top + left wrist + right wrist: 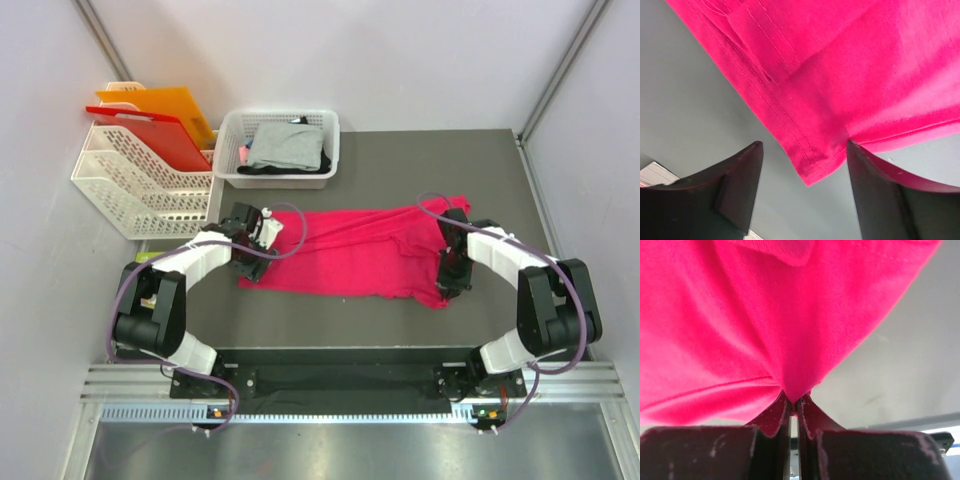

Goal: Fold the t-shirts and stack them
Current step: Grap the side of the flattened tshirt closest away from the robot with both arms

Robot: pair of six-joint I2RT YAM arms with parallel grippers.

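Observation:
The pink-red t-shirt [350,252] lies spread across the middle of the dark table. My left gripper [252,268] hangs open over its near left corner; in the left wrist view that corner [816,170] sits between the spread fingers [740,180] without being held. My right gripper [452,282] is shut on the shirt's right edge; the right wrist view shows the cloth [765,330] pinched between the closed fingertips [771,416]. The grey t-shirt [287,143] lies folded on top of the black one [324,160] in the white basket [232,135] at the back.
A white wire rack [135,185] with orange and red plastic folders [160,118] stands at the back left, next to the basket. White walls close in on the table on both sides. The table's near edge [330,352] runs just in front of the shirt.

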